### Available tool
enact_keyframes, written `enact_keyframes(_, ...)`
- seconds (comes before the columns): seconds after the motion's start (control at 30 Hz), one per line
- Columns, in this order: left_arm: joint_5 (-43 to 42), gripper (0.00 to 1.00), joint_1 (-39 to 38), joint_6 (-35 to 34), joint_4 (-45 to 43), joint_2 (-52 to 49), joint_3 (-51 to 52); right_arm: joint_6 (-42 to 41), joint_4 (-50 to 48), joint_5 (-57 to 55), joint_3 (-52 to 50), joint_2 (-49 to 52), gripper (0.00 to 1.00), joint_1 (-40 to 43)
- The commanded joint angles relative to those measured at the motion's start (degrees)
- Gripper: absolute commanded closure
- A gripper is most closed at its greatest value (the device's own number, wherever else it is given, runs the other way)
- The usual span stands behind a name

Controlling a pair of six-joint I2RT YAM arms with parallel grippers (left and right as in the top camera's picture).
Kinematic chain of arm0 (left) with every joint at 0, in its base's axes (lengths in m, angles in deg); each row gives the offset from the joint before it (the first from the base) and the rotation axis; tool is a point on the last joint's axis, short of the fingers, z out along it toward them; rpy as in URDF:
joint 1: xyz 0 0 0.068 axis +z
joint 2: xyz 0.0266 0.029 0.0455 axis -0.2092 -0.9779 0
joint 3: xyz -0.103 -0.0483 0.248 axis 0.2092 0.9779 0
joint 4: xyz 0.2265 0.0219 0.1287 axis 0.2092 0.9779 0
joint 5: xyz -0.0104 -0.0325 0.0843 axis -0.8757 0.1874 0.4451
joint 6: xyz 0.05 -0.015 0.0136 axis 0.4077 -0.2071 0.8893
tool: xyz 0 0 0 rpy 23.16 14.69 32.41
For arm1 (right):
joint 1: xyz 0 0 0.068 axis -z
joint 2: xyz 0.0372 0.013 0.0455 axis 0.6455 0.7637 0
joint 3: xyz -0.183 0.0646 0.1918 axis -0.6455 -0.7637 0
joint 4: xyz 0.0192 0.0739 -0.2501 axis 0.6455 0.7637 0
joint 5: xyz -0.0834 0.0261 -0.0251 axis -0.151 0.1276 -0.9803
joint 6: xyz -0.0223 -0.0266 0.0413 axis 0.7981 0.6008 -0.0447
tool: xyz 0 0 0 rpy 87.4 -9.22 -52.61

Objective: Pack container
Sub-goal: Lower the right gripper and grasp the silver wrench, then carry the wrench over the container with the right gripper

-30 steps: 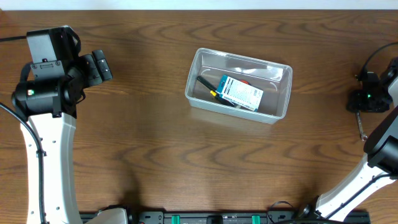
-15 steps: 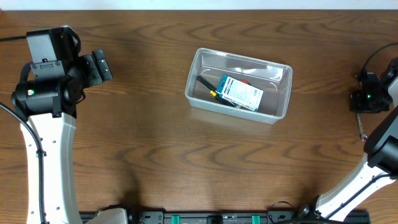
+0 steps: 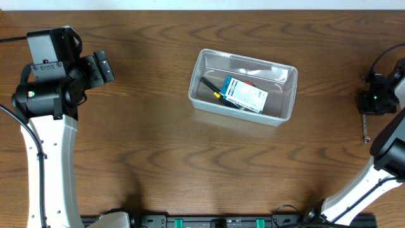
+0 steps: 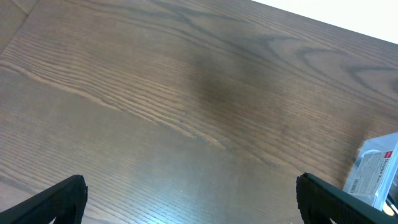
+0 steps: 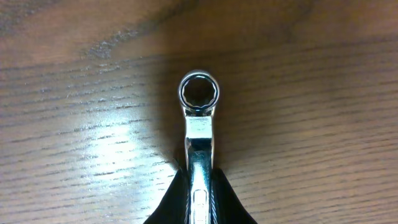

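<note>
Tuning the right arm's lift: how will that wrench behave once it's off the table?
Probably rigid and heavy for its size: the wrench looks like solid polished metal. Likely slippery: the right tool pinches only the narrow glossy shank, so it may pivot or slide. Unlikely to roll: it looks flat-sided and rests on the table.

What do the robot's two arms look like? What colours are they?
Both arms have long white tube-shaped links with chunky black joints. The left arm has a boxy black wrist, a small green light and a thin black cable alongside. The right arm has a green light too, with a black cable looping above it. Their jaws are black.
</note>
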Motion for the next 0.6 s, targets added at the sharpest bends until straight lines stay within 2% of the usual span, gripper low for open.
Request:
enact_keyframes(0.0, 0.92, 0.02, 0.09, 0.79, 0.0, -0.07, -0.87, -1.53, -0.2, -0.02, 0.92, -0.2, 0.99, -2.27)
enact_keyframes(0.3, 0.92, 0.02, 0.07, 0.76, 0.0, -0.07, -0.87, -2.38, 2.19, -0.07, 9.62, -0.2, 0.99, -9.88)
enact_keyframes(0.57, 0.92, 0.02, 0.07, 0.76, 0.0, -0.07, -0.87, -4.52, 8.46, -0.02, 23.34, -0.2, 0.99, -17.84)
